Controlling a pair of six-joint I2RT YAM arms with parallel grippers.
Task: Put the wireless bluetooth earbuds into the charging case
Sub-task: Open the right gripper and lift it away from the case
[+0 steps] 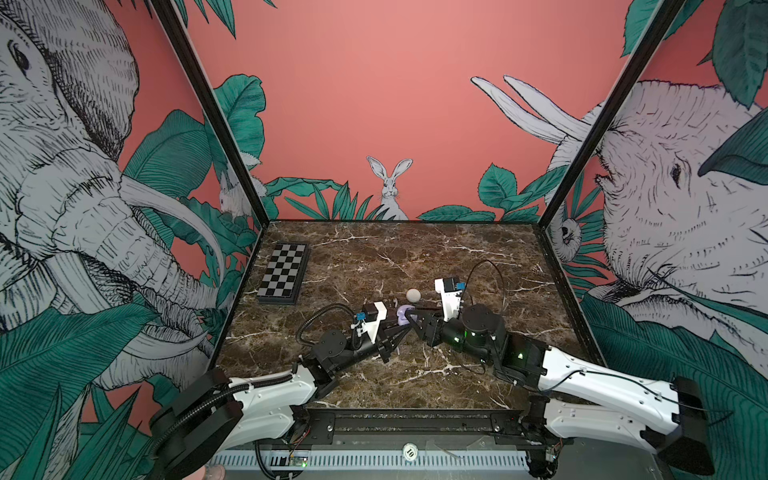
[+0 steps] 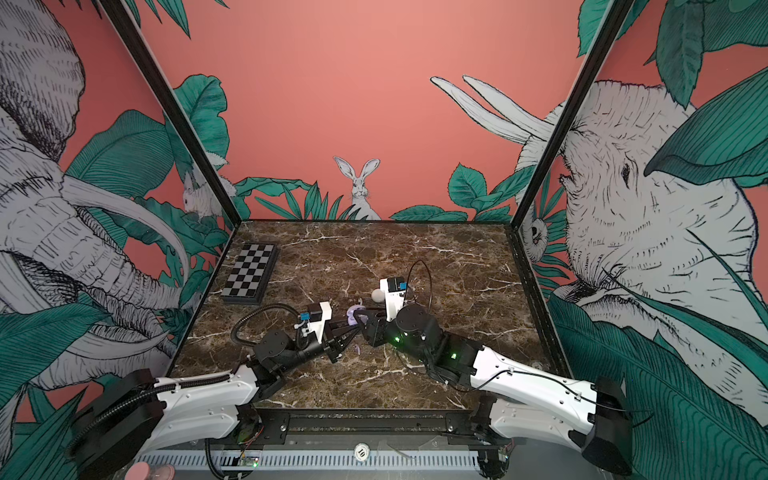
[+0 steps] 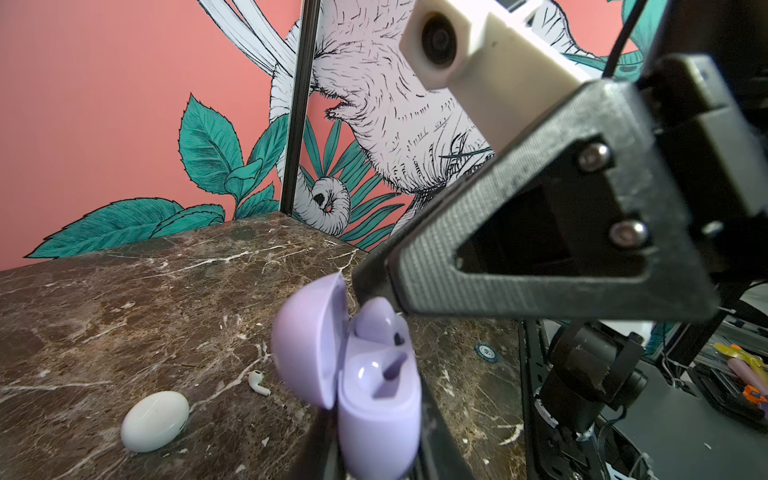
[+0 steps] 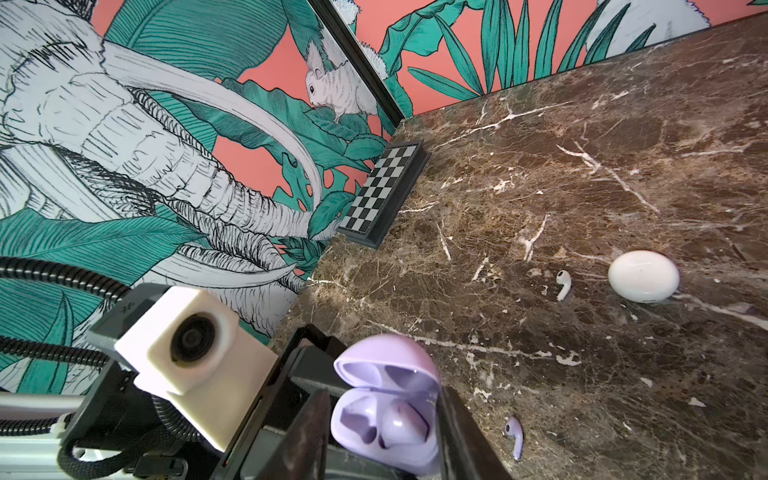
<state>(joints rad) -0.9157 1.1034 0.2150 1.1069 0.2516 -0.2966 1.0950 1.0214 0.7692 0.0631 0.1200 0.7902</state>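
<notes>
- Both top views: the two grippers meet mid-table (image 1: 415, 257). The arms cover most of the lilac case (image 1: 404, 312), and the earbuds are too small to make out there.
- left gripper (image 3: 376, 415): fingers cut off by the frame edge in the left wrist view. It is clamped on the base of the lilac case, lid (image 3: 309, 336) hinged open. The case base is held well clear of the table.
- right gripper (image 4: 384, 411): jaws part-way open, one finger on each side of the case, nothing gripped. The left wrist view shows only one of its fingers (image 3: 540, 257), with the tip just over one slot.
- seated lilac earbud (image 3: 376, 322): sits in that slot, partly hidden by the fingertip. Can't tell if it is fully home. The second slot (image 3: 384, 370) is empty.
- Earbuds countable: three.
  - One is the seated lilac earbud.
  - The loose lilac earbud (image 4: 514, 436) lies on the table well below the lilac case.
  - The white earbud (image 4: 563, 284) lies on the table near the white case (image 4: 643, 280).
- Cases: two. The lilac one is open and held. The white one is closed on the table, apart from it.
- chessboard (image 1: 284, 270): one, at the far left of the table, well apart from the rest.
- Arms: two.
</notes>
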